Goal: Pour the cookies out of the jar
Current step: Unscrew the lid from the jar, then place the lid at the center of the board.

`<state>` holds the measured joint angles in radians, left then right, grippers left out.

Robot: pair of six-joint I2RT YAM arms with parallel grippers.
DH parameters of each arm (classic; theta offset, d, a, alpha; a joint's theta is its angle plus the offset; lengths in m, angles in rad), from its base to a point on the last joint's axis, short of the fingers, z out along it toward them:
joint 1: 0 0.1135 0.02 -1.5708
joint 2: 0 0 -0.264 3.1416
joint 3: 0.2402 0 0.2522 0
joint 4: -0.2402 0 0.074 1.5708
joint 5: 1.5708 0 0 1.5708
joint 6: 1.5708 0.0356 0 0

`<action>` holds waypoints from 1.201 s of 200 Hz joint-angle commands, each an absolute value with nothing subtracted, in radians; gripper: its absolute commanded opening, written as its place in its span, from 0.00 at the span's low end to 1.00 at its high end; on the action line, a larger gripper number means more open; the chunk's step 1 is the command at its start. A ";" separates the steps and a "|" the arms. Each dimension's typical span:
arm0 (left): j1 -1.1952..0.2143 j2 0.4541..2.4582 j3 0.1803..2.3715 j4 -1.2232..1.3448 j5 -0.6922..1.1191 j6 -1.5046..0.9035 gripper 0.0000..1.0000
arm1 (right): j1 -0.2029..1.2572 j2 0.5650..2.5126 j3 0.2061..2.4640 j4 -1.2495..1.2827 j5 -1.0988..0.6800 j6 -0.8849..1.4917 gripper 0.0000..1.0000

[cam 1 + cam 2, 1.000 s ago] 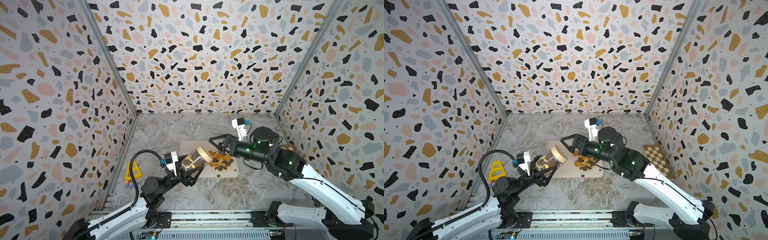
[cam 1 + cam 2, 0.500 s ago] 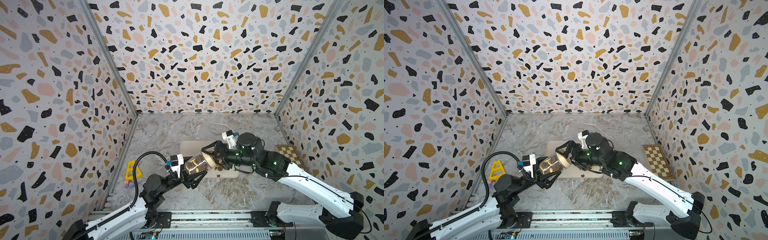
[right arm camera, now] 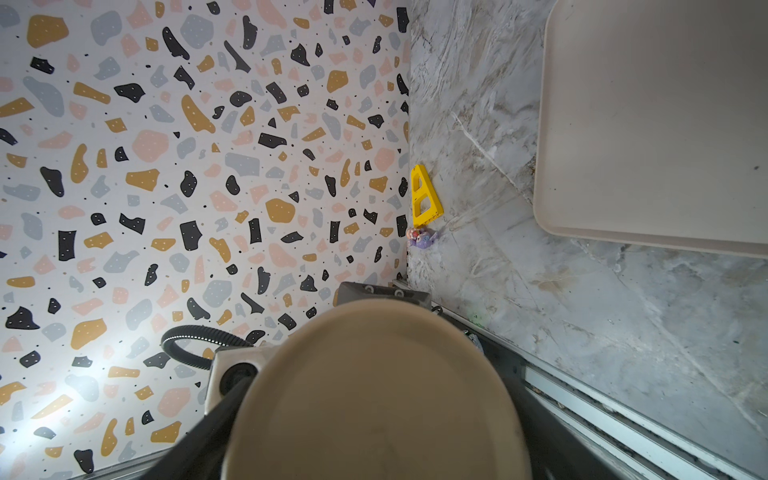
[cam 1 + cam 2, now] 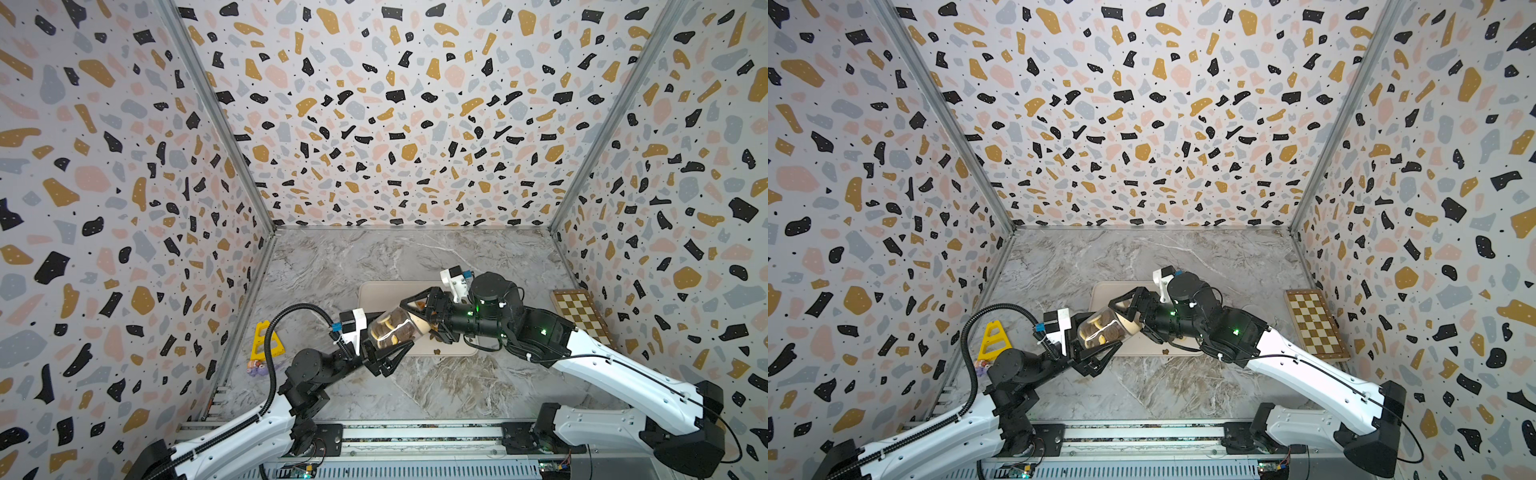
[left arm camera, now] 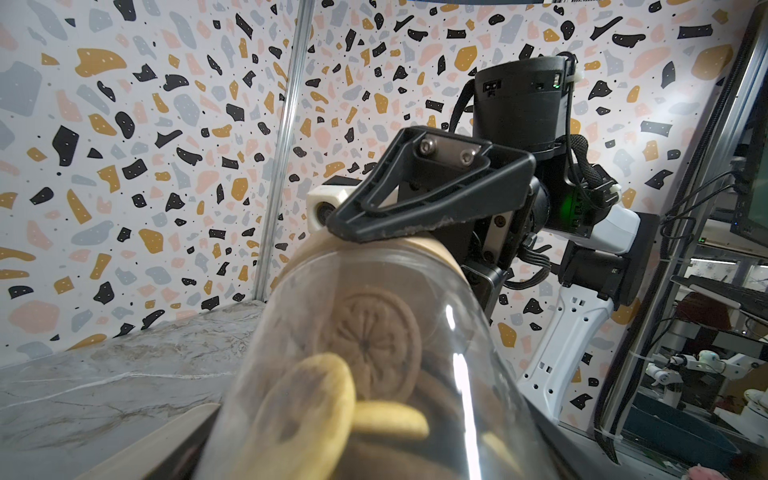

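Both top views: right gripper (image 4: 417,318) no longer spread wide and clear above the tray (image 4: 376,293) as a second back, now swung across onto the tan lid (image 4: 423,323), jaws either side of it; jar (image 4: 392,330) held in the air, tilted, lid end toward the right gripper, body pinched in the left gripper (image 4: 1100,337), same pinch as a second ago; cookies (image 4: 1096,330) inside the glass, brown and pale; loose pile seen on the tray earlier now hidden beneath the right gripper, only a small brown bit (image 4: 436,352) showing near the tray's front edge; yellow triangle (image 4: 266,340) and chessboard (image 4: 582,316) off to the sides. Left wrist: looking along the glass, cookies stacked against the wall, lid seated on the mouth, one black finger (image 5: 415,203) of the right gripper pressed on the lid's rim, opposite one hidden behind the jar. Right wrist: lid face filling the lower frame, dark fingers (image 3: 195,428) hugging its edge on both sides, so closed on the lid rather than hovering; bare tray corner beyond. Meaning for the task: lid on, so no pouring yet; likely uncapping just started, left holding while right twists or pulls; risk of jar slipping in the left pinch
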<state>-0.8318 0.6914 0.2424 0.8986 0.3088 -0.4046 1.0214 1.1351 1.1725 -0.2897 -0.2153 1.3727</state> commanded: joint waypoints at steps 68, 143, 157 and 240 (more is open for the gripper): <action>-0.829 0.739 0.307 1.262 0.303 -0.620 0.00 | 1.024 1.057 1.107 0.114 -0.281 0.899 0.78; -0.829 0.732 0.293 1.271 0.309 -0.660 0.00 | 0.938 1.013 1.094 0.203 -0.389 0.815 0.73; -0.830 0.733 0.293 1.276 0.310 -0.664 0.00 | 0.922 0.994 1.094 0.173 -0.363 0.798 0.73; -0.829 0.669 0.275 1.214 0.281 -0.607 0.00 | 0.825 0.818 1.049 -0.165 -0.217 0.768 0.68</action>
<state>-0.8314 0.7265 0.2607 1.1149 0.3038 -0.6495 0.8288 0.8764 1.0672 0.0189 -0.3183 0.8055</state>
